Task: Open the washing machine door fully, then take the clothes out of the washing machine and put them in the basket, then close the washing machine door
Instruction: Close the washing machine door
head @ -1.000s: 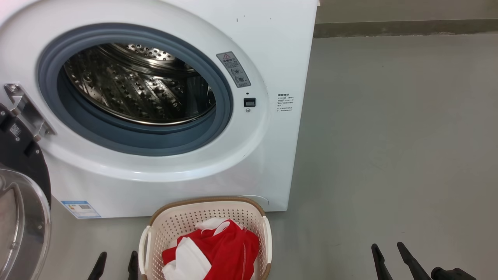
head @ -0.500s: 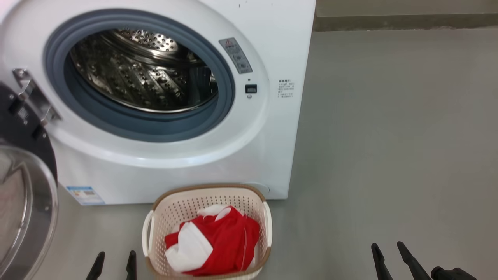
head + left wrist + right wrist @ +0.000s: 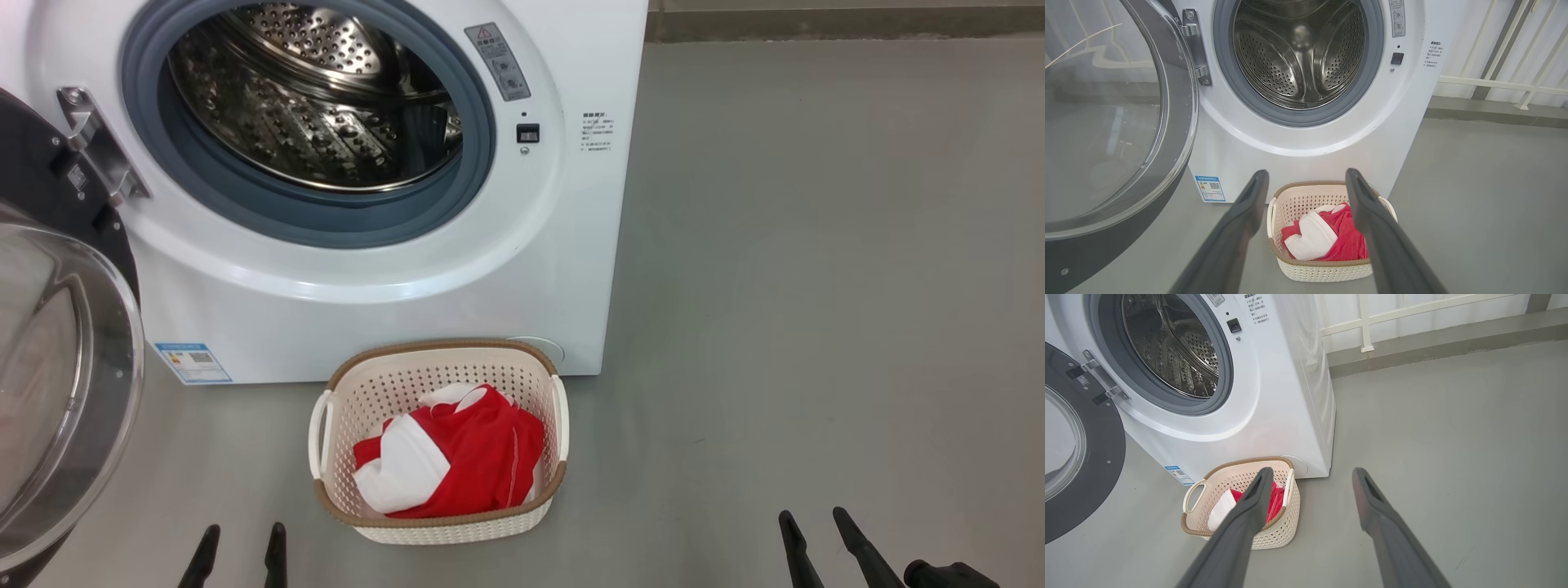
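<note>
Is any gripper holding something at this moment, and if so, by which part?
Nothing is held. The left gripper and the right gripper are both open and empty; the clothes lie in the basket.

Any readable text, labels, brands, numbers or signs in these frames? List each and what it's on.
Nothing reads letter for letter.
Grey warning sticker, on the washing machine front beside the drum opening: red triangle sign, words too small.
Black printed lines, same front, near its right edge: blurred.
Blue label, lower left of the front: code square, print too small.
Small sticker, on the washing machine door black rim: unreadable.
</note>
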